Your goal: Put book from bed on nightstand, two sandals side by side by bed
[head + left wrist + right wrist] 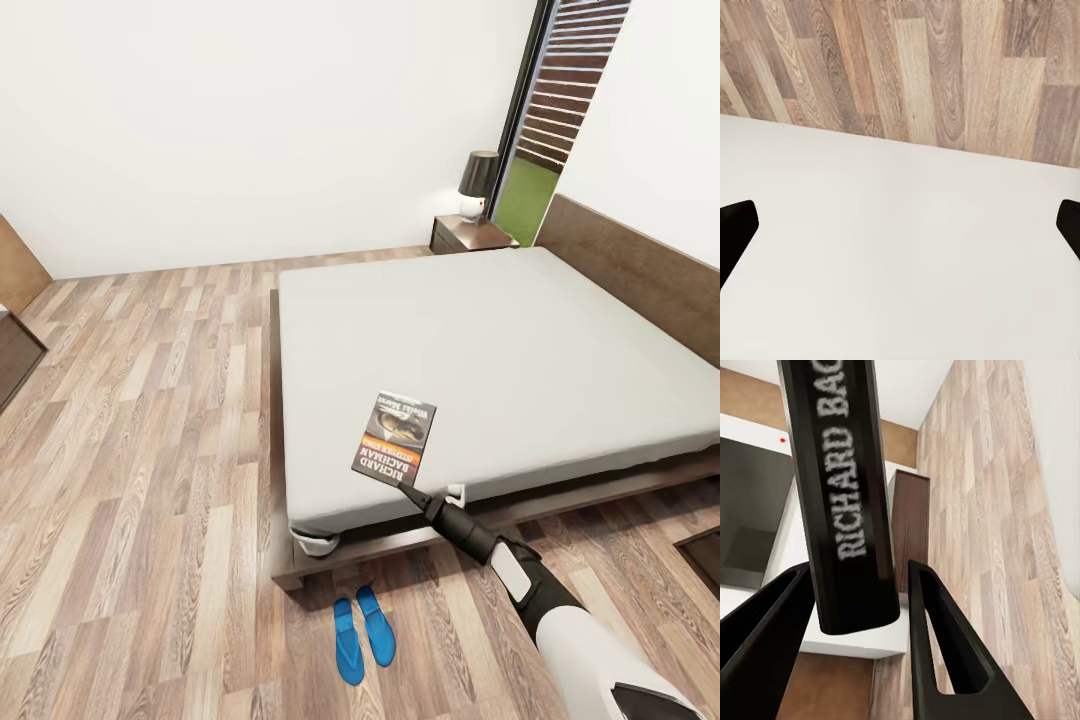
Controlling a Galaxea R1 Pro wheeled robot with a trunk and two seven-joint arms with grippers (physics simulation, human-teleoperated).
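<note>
**Book pinched at the bed's foot corner, sandals already on the floor**

The book (pixel 396 438) is seen at the near edge of the bed (pixel 500 330), close to the foot corner, cover up with the orange band toward the edge. The right gripper (pixel 412 491) is reached in from below that edge, right at the book's lower rim. In the right wrist view the book's dark spine (pixel 847 502) with white lettering is caught between the two black fingers (pixel 937 637), so the gripper is closed on the book; whether it's lifted off the mattress can't be told.

The left gripper (pixel 900 225) is spread wide, only its dark fingertips (pixel 735 229) visible at the sides, above a plain pale surface with plank floor (pixel 915 67) beyond it.

The sandals (pixel 362 630) are laid on the floor just off the bed's foot corner, side by side and nearly touching, angled a bit.

A nightstand (pixel 470 235) with a lamp (pixel 478 185) on top is set at the far head corner of the bed, beside the window (pixel 560 110).
</note>
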